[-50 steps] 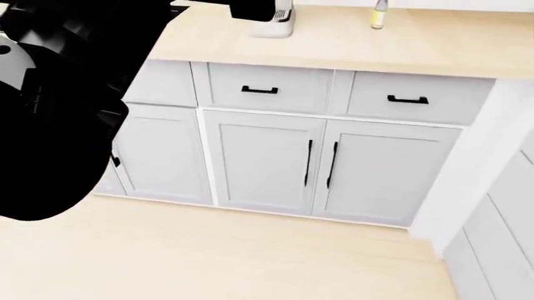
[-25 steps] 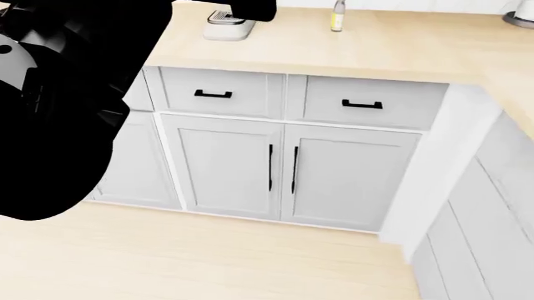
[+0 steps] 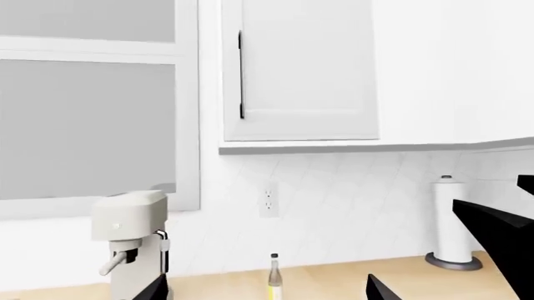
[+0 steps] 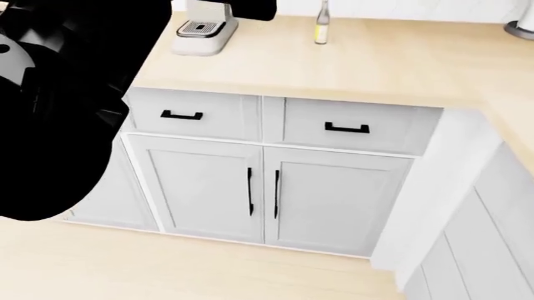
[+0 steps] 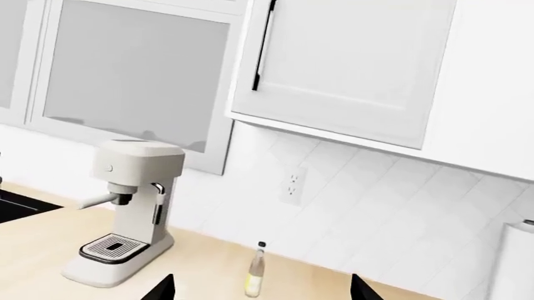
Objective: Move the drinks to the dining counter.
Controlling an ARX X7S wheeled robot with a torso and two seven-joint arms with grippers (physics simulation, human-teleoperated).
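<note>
One drink shows so far: the glass bottle (image 4: 321,26) stands at the upper middle of the head frame on the worktop (image 4: 351,62), right of the coffee machine (image 4: 202,28). Both have slid down-frame, suggesting the robot is approaching. Both grippers' jaws stand wide, holding nothing. The dining counter is unseen.

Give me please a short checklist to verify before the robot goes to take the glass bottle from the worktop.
1. Glass bottle upright on the worktop: ok.
2. Free space around it, coffee machine apart: ok.
3. Left gripper open, nothing between the fingertips: ok.
4. Right gripper open, nothing held: ok.
5. Bottle within reach: cannot tell.
6. Other two drinks and dining counter located: not ok, out of view.
</note>
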